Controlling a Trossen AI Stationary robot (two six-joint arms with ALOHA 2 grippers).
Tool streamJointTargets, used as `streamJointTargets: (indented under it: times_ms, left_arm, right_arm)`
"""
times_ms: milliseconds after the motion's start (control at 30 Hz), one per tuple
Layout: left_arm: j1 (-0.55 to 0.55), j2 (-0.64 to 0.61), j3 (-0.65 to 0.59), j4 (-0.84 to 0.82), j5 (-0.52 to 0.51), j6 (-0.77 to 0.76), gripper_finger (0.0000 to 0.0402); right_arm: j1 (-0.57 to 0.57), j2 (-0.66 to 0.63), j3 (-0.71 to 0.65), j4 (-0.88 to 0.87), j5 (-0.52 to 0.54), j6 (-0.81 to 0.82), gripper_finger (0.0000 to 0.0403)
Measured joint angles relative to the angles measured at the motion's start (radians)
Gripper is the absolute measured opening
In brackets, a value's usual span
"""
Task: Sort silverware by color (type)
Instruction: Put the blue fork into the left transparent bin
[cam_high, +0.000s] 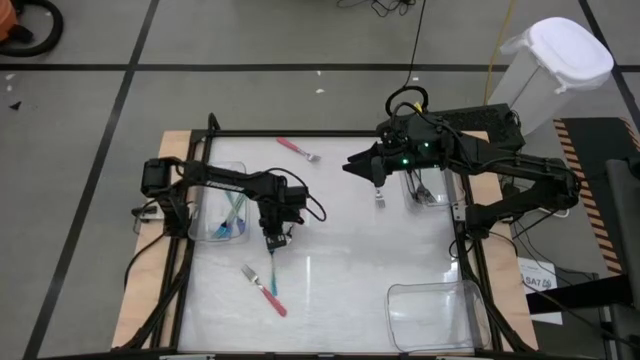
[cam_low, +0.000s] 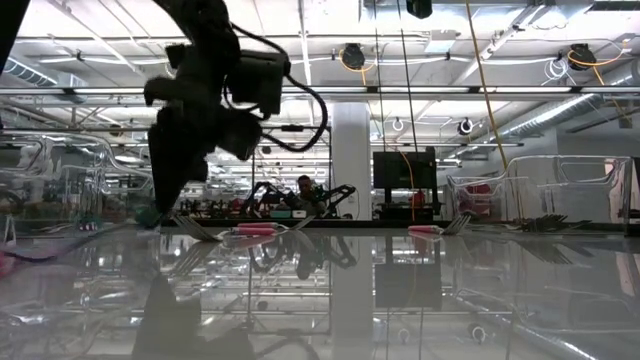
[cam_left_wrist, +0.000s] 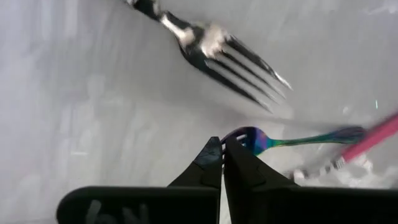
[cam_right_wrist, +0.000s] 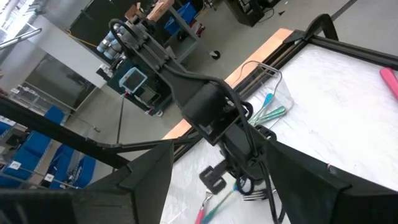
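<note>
Your robot has two matte black jointed arms. Black cables loop loosely along the left arm (cam_high: 225, 182). The right arm (cam_high: 500, 165) carries a bulkier wrist housing with small green lights and a black cable looped above it. Each gripper ends in two tapered, pointed black fingers (cam_left_wrist: 211, 163).

We see a pink-handled fork (cam_high: 297, 148) lying alone; a teal-handled fork (cam_high: 262, 285) is held in the left gripper, and a pink one (cam_high: 276, 303) lies next to it, flat on the bench (cam_high: 340, 260).
</note>
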Motion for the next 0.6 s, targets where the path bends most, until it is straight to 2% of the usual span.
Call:
streamJointTargets:
  times_ms: [200,600]
  left_arm:
    - [0.000,0.000,0.173,-0.132,-0.010,0.083,0.0001]
    - [0.069,0.000,0.549,-0.214,-0.023,0.094,0.0001]
  right_arm:
    - [0.000,0.000,0.000,0.000,0.000,0.000,0.0251]
    - [0.001,0.000,0.000,-0.001,0.000,-0.008,0.0251]
